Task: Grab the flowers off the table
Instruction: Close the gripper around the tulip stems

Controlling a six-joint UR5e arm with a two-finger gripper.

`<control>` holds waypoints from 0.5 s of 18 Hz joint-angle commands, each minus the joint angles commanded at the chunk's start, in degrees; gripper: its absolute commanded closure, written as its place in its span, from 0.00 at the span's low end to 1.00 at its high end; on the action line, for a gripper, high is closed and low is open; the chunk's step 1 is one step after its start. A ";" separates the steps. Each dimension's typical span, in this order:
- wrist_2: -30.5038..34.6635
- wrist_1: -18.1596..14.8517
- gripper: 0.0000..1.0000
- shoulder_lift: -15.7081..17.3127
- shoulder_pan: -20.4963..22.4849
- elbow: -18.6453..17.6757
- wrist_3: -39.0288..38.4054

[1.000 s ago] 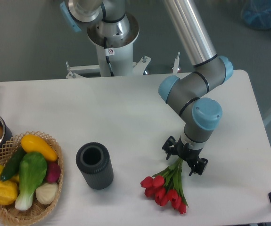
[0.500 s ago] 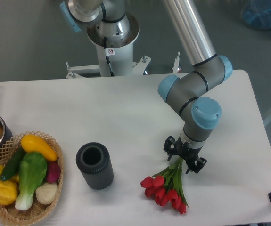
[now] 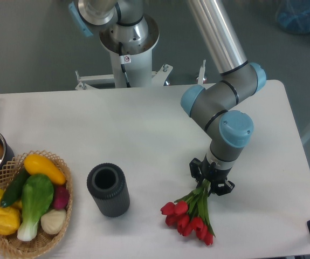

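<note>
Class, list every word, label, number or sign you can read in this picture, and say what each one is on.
No words or numbers can be read anywhere.
A small round red-and-white sticker sits on the robot's white base column; it is too small to make out.
The flowers, dark cylinder and basket carry no visible labels.
</note>
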 joint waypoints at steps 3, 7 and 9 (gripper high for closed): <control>0.00 0.00 0.84 0.00 0.00 0.09 0.00; 0.00 0.00 0.84 0.26 0.09 0.53 0.26; -0.09 0.00 0.84 0.88 0.26 0.61 0.26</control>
